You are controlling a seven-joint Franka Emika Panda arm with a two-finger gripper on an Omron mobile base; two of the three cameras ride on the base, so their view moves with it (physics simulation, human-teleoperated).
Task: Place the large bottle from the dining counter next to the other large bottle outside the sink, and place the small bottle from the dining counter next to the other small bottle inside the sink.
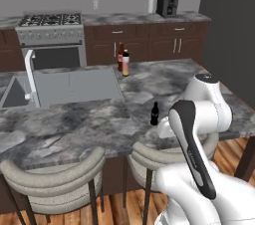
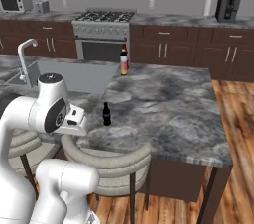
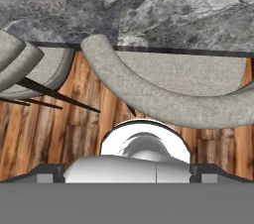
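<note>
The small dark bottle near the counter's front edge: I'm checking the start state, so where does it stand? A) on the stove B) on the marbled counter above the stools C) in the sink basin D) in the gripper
B: the small dark bottle stands upright on the marbled counter, above the stools and apart from the sink.
</note>
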